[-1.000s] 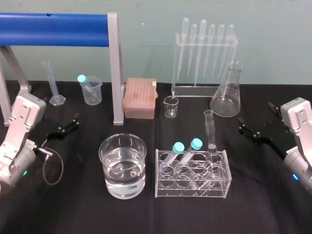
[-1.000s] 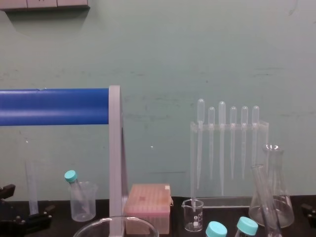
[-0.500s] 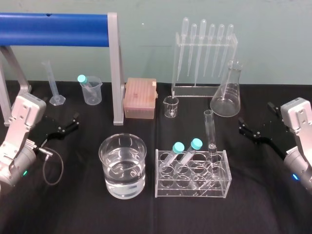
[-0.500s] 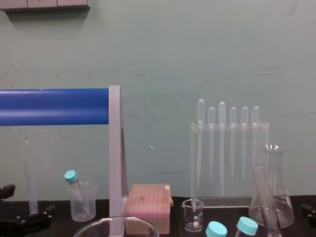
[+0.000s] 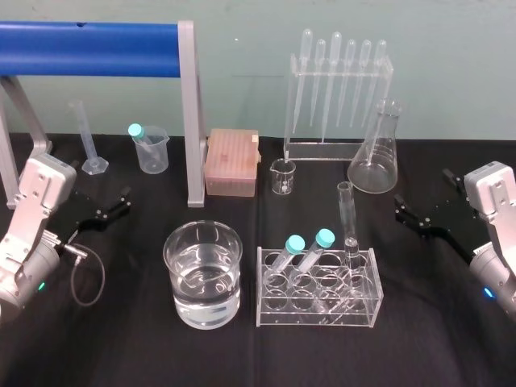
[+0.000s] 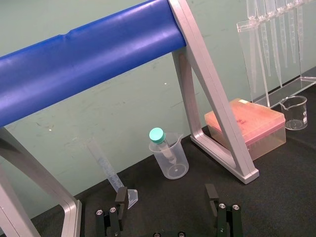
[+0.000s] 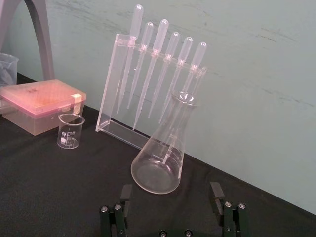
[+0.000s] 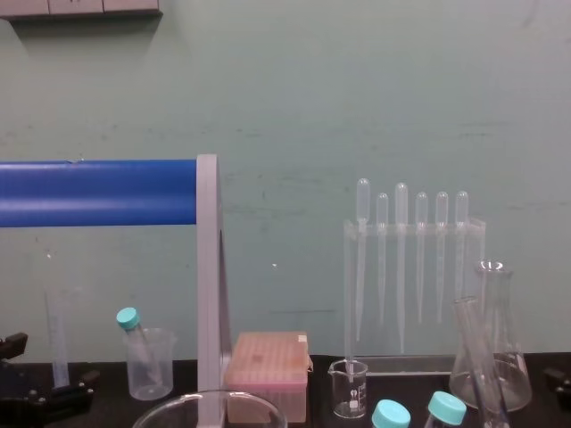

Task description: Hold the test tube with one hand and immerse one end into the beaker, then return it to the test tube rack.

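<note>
the test tube stands upright in the 2 o'clock corner of the rack, itself at 3 o'clock from the beaker; the left gripper at the table's 9 o'clock and the right gripper at 3 o'clock both gape, empty.

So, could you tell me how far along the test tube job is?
Nothing looks done: the test tube stands in the rack, beside the beaker of clear liquid. Nothing is in hand: the left claw and right claw sit open, far out to either side. Grasping, dipping and returning all seem left.
</note>
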Robot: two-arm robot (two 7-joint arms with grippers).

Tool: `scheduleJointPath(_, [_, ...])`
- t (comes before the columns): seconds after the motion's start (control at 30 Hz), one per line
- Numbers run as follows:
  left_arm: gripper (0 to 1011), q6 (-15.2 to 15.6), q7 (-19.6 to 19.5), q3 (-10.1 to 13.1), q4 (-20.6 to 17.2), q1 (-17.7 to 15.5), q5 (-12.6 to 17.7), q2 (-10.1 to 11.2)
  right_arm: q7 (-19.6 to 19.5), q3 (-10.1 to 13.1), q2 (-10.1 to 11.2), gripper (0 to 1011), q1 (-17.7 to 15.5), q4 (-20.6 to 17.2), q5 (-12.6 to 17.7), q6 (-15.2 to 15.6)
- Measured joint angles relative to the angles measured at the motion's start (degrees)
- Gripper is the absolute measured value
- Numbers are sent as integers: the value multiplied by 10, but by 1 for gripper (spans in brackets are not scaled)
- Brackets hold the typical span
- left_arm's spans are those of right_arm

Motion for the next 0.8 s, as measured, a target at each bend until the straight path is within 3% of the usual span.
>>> scheduleJointPath(0.23, [1000,0,0,0,0,0,0,0,3,4,0,1000,0,-1,-4,-5])
scheduleJointPath(0.4, [1000,0,0,0,0,0,0,0,27,25,1,1000,-6,-18,15,-28])
scheduleJointPath(0.6, [1000,0,0,0,0,0,0,0,105,54,6,1000,-20,-55,81,-81])
scheduleJointPath(0.8, [1000,0,0,0,0,0,0,0,181,67,10,1000,-22,-81,139,-112])
